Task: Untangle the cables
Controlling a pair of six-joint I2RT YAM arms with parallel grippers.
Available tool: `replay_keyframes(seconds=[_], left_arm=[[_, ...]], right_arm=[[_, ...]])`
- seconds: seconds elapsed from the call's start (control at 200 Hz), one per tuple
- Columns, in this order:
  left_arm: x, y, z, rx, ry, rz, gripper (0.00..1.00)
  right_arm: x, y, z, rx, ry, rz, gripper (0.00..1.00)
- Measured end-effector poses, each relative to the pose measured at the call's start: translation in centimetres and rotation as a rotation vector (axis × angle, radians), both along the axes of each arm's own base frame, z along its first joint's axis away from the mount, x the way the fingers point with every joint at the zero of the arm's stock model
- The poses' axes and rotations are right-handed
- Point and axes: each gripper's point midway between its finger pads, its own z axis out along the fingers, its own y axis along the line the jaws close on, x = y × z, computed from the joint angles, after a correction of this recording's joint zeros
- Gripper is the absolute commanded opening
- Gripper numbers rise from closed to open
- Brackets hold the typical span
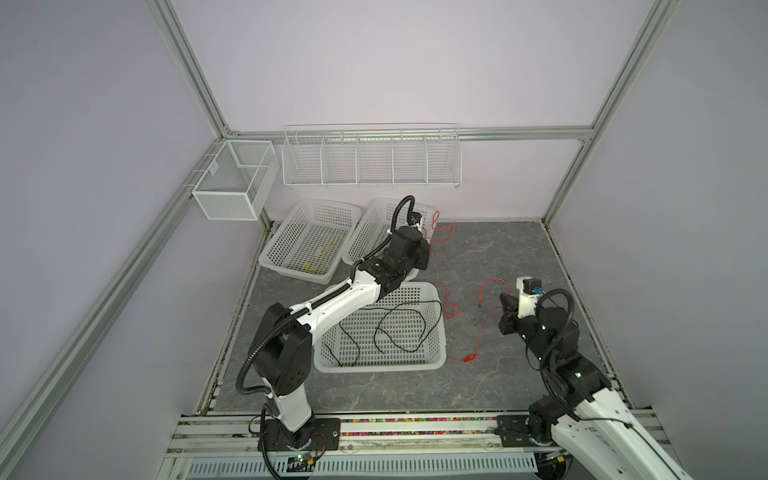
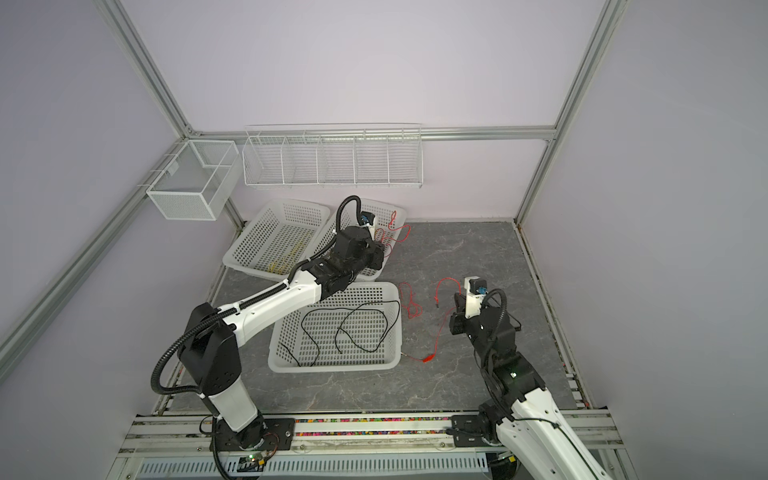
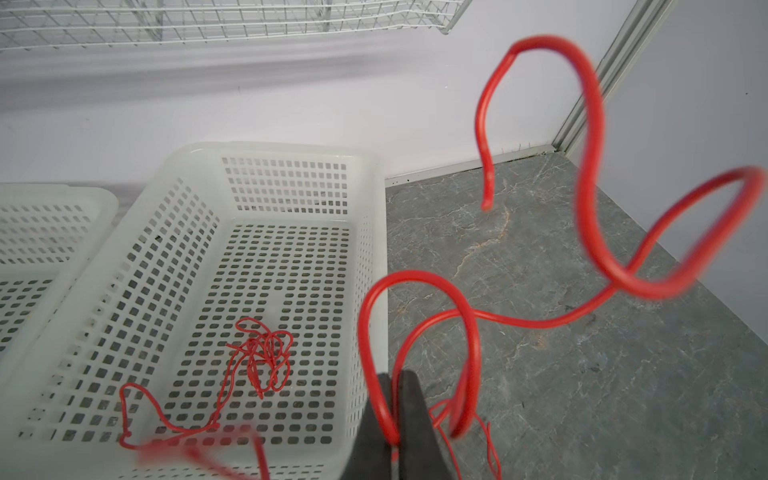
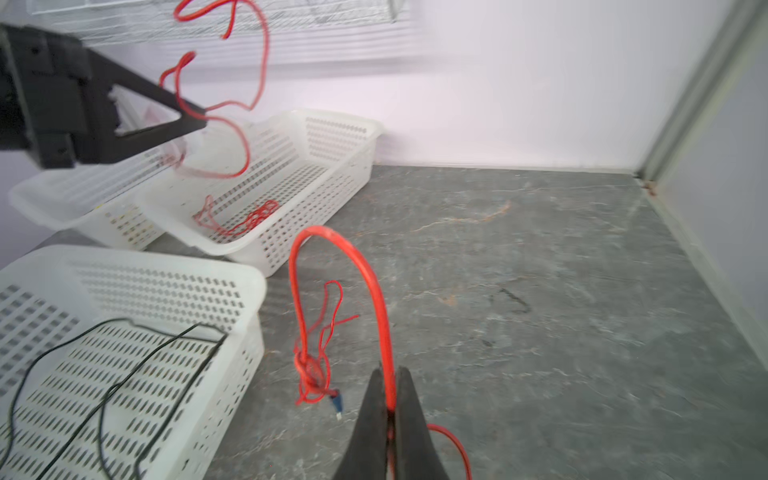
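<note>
Grey desk (image 1: 519, 257), three white baskets (image 1: 374, 366) — black cables (image 4: 154, 353) in the one nearest the right gripper (image 4: 390, 415). The left gripper (image 3: 394, 419) clamps a red cable (image 3: 590, 124) over a far basket's rim; the right gripper pinches a second red cable (image 4: 376, 282) — red knot (image 4: 309, 370) just ahead.

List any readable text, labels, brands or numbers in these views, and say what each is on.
No readable text in any view.
The white perforated plastic baskets, the white wire wall rack and the thin red cables: no print visible.
The small circuit board by the left arm's base: too small to read.
</note>
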Motion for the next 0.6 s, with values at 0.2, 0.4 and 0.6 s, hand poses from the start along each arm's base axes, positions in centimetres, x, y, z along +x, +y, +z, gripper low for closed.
replay_keyframes(seconds=[0.2,0.4,0.6], left_arm=[[-0.2,-0.8,0.6,-0.043,-0.007,-0.032,0.0],[-0.7,-1.4,1.3,-0.079,-0.014,-0.08,0.0],[-1.9,-1.0,2.3,-0.092,-0.035,-0.116,0.0]], right_arm=[[-0.9,-4.4,-1.2,-0.035,0.047,-0.22,0.06],[-0.6,-6.0,-4.1,-0.064,0.161,-0.325,0.06],[-0.3,-6.0,-5.8,-0.071,0.225,-0.346,0.06]])
